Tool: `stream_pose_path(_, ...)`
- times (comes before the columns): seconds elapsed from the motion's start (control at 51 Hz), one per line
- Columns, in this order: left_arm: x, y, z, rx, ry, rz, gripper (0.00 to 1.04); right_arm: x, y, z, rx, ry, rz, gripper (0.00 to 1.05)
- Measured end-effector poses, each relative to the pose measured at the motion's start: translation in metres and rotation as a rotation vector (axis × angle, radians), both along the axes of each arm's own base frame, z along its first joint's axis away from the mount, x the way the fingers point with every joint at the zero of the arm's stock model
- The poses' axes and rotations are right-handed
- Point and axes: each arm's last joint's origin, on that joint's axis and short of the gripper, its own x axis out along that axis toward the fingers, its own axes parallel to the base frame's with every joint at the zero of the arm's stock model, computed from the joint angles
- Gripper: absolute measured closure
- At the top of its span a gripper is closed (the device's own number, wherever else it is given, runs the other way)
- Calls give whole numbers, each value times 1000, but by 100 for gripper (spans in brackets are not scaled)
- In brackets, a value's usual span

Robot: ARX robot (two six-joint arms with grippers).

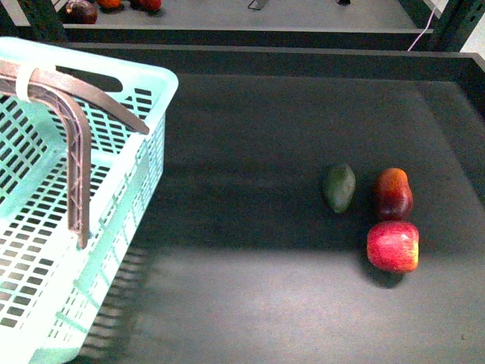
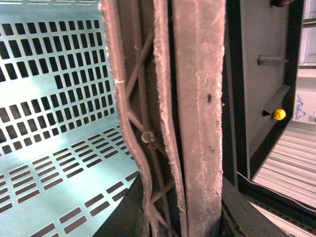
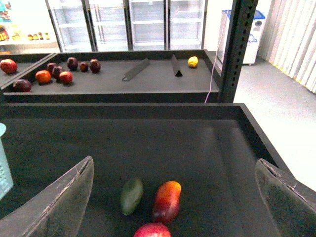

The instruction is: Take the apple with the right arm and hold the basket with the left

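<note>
1. Now, the front view: the basket point(image 1: 114, 98) sits at the left of the dark desk point(image 1: 250, 136), its brownish-grey handles point(image 1: 76, 159) arching over the slotted inside. Well apart from it on the right lies the apple point(image 1: 392, 245), bright red with a yellow streak. It sits just in front of the taller dark red fruit point(image 1: 393, 194) and looks to be touching it, with the avocado point(image 1: 339, 187) beside that one. Neither arm shows in this view.

2. Over to the left wrist view: a basket handle point(image 2: 197, 123) fills the picture at very close range, with the turquoise slotted wall point(image 2: 59, 98) behind it. The left tool's fingers show at the bottom edge, one on each side of the handle, but I cannot tell whether it is clamped on the handle or only up against it.

3. And the right wrist view: the right tool point(image 3: 174, 162) is spread wide and empty, one finger at each side of the picture. Between them, at the near edge, only the top of the apple point(image 3: 153, 230) peeks in, with the dark red fruit point(image 3: 166, 201) and avocado point(image 3: 131, 195) just beyond.

4. My read: this is the approach for the pick, with nothing lifted yet. The next move calls for lowering the right tool over the apple. It must stay clear of the neighbouring fruit and close only on the round one, while the left side steadies the basket.
</note>
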Motion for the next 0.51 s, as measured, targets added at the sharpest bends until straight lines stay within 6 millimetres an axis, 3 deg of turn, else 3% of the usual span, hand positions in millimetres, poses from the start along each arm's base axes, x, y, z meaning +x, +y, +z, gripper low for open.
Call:
stream_pose_path(0.118,-1,-13,32,22,-36,-78,85,0,0,0,0,0,0,9)
stream_pose_path(0.294,3,-44,61,51,-98,-258,85,0,0,0,0,0,0,9)
stream_pose_path(0.51,0,-81,82,83,-126,-435,85,0,0,0,0,0,0,9)
